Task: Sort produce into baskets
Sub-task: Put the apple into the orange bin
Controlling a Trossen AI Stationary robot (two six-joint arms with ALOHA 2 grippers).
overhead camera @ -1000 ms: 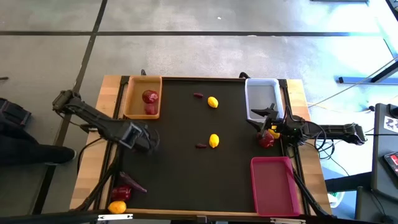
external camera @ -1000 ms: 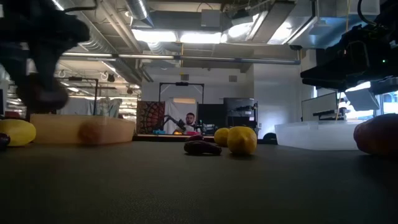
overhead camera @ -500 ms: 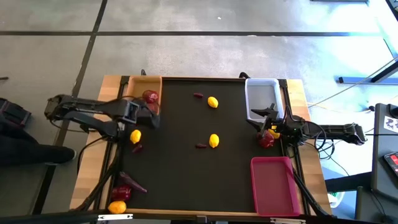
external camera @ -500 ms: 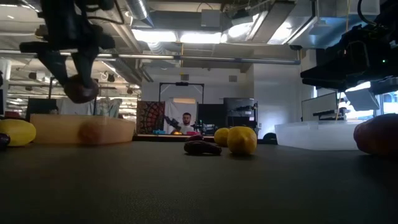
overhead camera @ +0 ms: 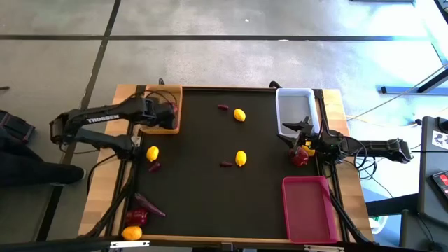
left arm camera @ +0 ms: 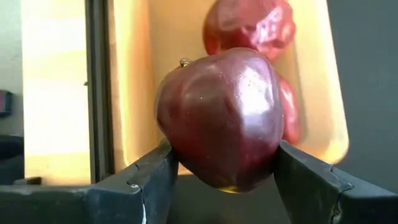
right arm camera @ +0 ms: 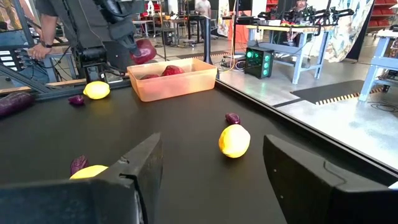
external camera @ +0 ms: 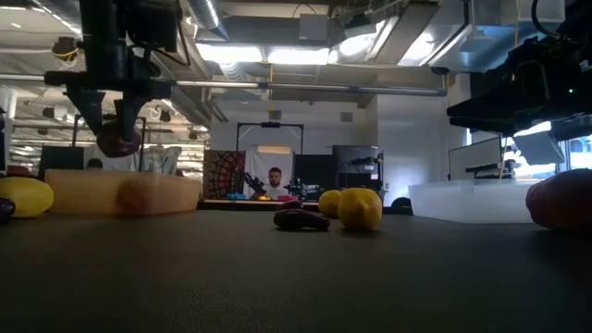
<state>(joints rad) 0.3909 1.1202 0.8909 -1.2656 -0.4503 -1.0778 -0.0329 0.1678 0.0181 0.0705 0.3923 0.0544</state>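
Table point(overhead camera: 210, 203) first: your tan bin point(overhead camera: 155, 124) sits at the far left corner, white bin point(overhead camera: 292, 112) far right, pink bin point(overhead camera: 308, 208) near right. Left gripper point(left arm camera: 224, 163) hangs above the tan bin, clenched on a red fruit point(left arm camera: 219, 118) — two more red fruits point(left arm camera: 250, 26) lie inside. Right gripper point(right arm camera: 211, 163) waits beside the white bin, fingers apart, grasping nothing. Lemons point(overhead camera: 240, 158) and purple pieces point(overhead camera: 226, 164) lie scattered on the mat.
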